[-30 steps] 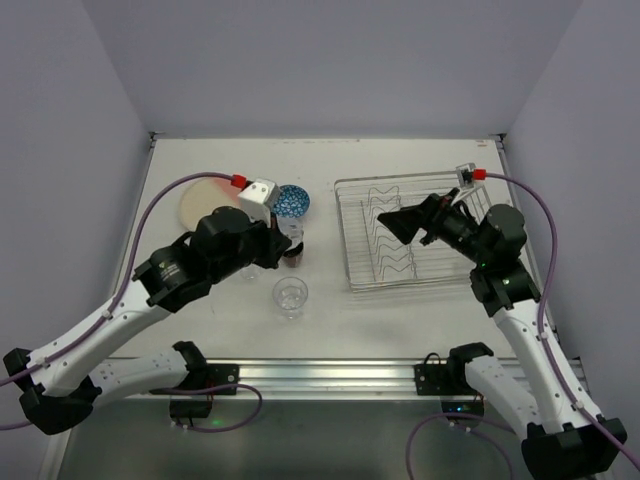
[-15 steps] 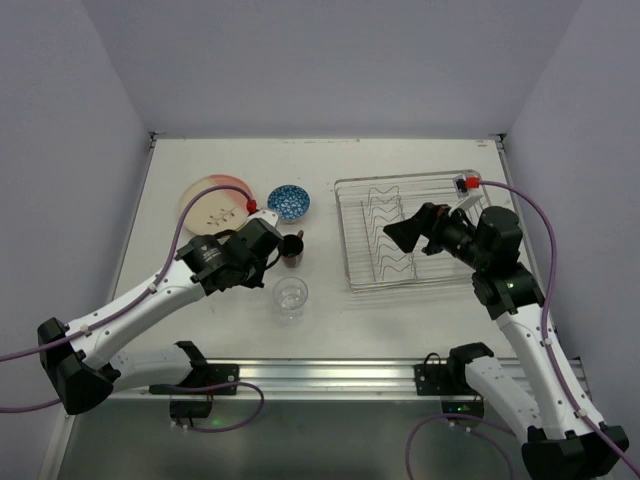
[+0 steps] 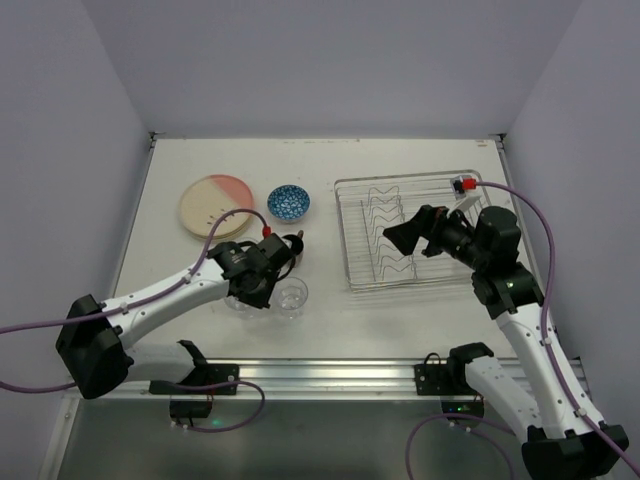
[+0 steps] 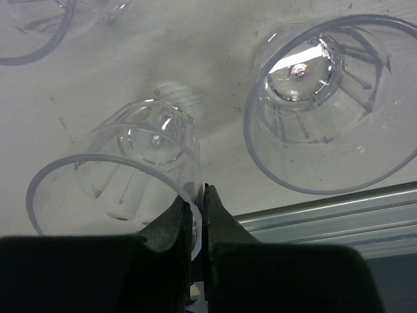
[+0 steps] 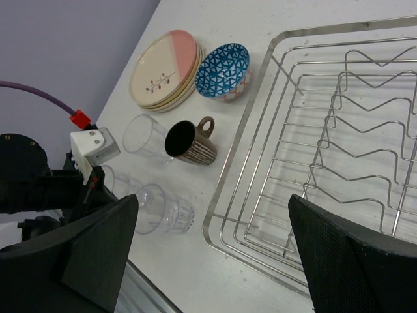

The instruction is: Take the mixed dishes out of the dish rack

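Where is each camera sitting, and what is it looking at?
Top external: above, behind the arms, looking down on the table; both arms show.
Left wrist: close above the table; left end effector pinches a tumbler rim.
Right wrist: looks down across the dish rack and mug; right end effector open at the edges.
Top external and right wrist share the dish rack and mug.

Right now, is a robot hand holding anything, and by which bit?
The left gripper pinches a clear glass tumbler by its rim. The right gripper is open and holds nothing.
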Controlling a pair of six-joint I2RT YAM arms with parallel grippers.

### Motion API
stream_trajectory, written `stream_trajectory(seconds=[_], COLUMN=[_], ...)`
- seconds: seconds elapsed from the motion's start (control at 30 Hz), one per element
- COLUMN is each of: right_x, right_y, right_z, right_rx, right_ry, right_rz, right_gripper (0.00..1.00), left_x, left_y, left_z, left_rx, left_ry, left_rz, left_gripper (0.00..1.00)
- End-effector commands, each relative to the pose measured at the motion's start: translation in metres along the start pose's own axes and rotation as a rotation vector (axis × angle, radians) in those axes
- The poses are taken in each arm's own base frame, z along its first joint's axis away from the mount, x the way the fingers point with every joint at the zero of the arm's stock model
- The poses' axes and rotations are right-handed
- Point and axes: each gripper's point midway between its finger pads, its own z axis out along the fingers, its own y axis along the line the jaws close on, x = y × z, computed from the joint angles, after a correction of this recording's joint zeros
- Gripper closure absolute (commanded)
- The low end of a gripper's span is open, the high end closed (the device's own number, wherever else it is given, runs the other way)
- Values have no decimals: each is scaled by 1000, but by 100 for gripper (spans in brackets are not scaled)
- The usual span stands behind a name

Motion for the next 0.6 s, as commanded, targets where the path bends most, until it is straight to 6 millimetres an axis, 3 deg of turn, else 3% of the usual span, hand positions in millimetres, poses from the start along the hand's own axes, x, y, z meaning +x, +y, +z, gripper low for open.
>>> stream_trajectory(seconds=[0.0,0.23,0.57], right_x=[-3,-2,-2], right_y=[6,7,6], right_z=[-3,-5,-7], right_rx=[-25,-29,-20], right_ry=[-5,-5,-9], right_rz=[-28,-32,-35], right_gripper=[1,1,1], left_x=[-5,-1,1], left_y=[-16,-20,-11], left_z=[-1,13,24], left_rx=[97,104,48], left_ry=[-22,0,22], left_rz=[-3,29,37], left_gripper=[99,95,90])
